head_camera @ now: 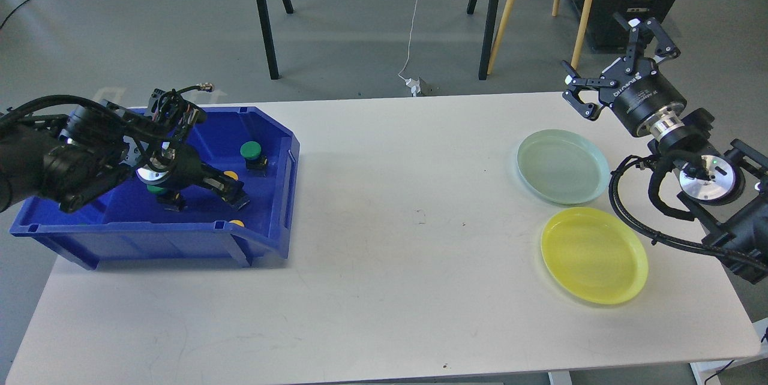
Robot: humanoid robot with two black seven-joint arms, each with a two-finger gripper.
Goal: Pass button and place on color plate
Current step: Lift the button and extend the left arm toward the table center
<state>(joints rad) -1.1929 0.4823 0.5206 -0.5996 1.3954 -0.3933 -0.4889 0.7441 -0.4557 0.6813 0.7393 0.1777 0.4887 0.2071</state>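
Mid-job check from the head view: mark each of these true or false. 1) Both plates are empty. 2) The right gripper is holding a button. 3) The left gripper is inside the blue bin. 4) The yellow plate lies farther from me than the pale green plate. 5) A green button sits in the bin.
1) The pale green plate and yellow plate are empty: true.
2) False: the right gripper is open, empty, raised beyond the table's far edge.
3) The left gripper is inside the blue bin: true.
4) False: the yellow plate lies nearer.
5) A green button sits there: true.
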